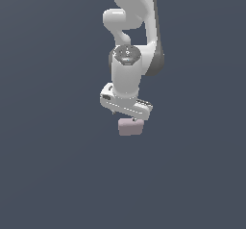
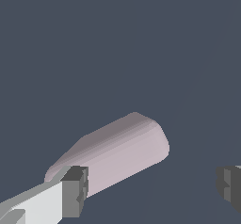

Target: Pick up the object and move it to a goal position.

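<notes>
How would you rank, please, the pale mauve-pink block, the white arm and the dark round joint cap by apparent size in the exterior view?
1. The white robot arm, by far the largest.
2. The pale mauve-pink rounded block and the dark round joint cap: these look about alike, and the gripper hides the block's top, so I leave them unranked.

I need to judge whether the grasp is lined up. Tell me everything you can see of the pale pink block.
The pale pink block is small, mauve-tinted and matte, with rounded edges and no markings. In the wrist view it looks elongated and lies at a slant, not lined up between the open fingers: its left part runs behind the left pad and its right end stops well short of the right one. In the exterior view it sits directly under the gripper, its top partly hidden by it. Whether the near pad actually touches it cannot be told.
</notes>
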Controlling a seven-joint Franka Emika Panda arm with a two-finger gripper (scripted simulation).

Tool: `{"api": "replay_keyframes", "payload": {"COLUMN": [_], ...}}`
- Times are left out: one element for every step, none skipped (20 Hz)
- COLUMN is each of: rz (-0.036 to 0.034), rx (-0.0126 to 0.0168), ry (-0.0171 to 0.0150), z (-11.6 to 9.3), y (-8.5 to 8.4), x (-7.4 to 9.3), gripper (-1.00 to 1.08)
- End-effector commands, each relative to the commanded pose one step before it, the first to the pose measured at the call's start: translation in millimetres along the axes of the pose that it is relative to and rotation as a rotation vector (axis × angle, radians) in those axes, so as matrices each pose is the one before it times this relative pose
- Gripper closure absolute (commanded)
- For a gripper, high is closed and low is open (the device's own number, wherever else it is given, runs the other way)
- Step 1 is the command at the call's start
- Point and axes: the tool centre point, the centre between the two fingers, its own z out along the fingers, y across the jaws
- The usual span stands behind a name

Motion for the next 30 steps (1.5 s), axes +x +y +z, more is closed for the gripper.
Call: {"api": "replay_keyframes", "payload": {"rz": [0.06697, 0.02620, 0.02621, 0.02620, 0.02620, 0.02621, 0.02620, 0.02620, 0.02620, 0.02620, 0.02620, 0.02620, 0.02620, 0.02620, 0.02620, 0.02620, 0.02620, 0.02620, 0.02620, 0.02620, 0.02620, 0.02620, 0.02619, 0.02620, 0.02619, 0.02619, 0.02619, 0.02619, 0.02619, 0.02619], "rx": [0.00133, 0.00051, 0.00050, 0.00050, 0.00049, 0.00048, 0.00048, 0.00047, 0.00047, 0.00046, 0.00046, 0.00045, 0.00045, 0.00045, 0.00044, 0.00044, 0.00044, 0.00043, 0.00043, 0.00043, 0.00043, 0.00043, 0.00042, 0.00042, 0.00042, 0.00042, 0.00042, 0.00042, 0.00042, 0.00042], "ry": [-0.00045, -0.00019, -0.00019, -0.00019, -0.00019, -0.00020, -0.00020, -0.00020, -0.00020, -0.00020, -0.00020, -0.00021, -0.00021, -0.00021, -0.00021, -0.00021, -0.00021, -0.00021, -0.00021, -0.00022, -0.00022, -0.00022, -0.00022, -0.00022, -0.00022, -0.00023, -0.00023, -0.00023, -0.00023, -0.00024], "z": [0.69, 0.27, 0.27, 0.26, 0.26, 0.26, 0.25, 0.25, 0.25, 0.25, 0.24, 0.24, 0.24, 0.23, 0.23, 0.23, 0.22, 0.22, 0.22, 0.21, 0.21, 0.21, 0.21, 0.20, 0.20, 0.20, 0.19, 0.19, 0.19, 0.18], "y": [-1.86, -0.72, -0.71, -0.70, -0.69, -0.68, -0.67, -0.66, -0.65, -0.64, -0.63, -0.62, -0.61, -0.60, -0.58, -0.57, -0.56, -0.54, -0.53, -0.52, -0.50, -0.49, -0.47, -0.46, -0.44, -0.43, -0.41, -0.39, -0.38, -0.36], "x": [-0.54, -0.26, -0.28, -0.30, -0.32, -0.33, -0.35, -0.37, -0.38, -0.40, -0.41, -0.43, -0.45, -0.46, -0.48, -0.49, -0.50, -0.52, -0.53, -0.54, -0.56, -0.57, -0.58, -0.59, -0.60, -0.61, -0.62, -0.63, -0.64, -0.65], "gripper": [-0.92, -0.92, -0.92, -0.92, -0.92, -0.92, -0.92, -0.92, -0.92, -0.92, -0.92, -0.92, -0.92, -0.92, -0.92, -0.92, -0.92, -0.92, -0.92, -0.92, -0.92, -0.92, -0.92, -0.92, -0.92, -0.92, -0.92, -0.92, -0.92, -0.92]}}
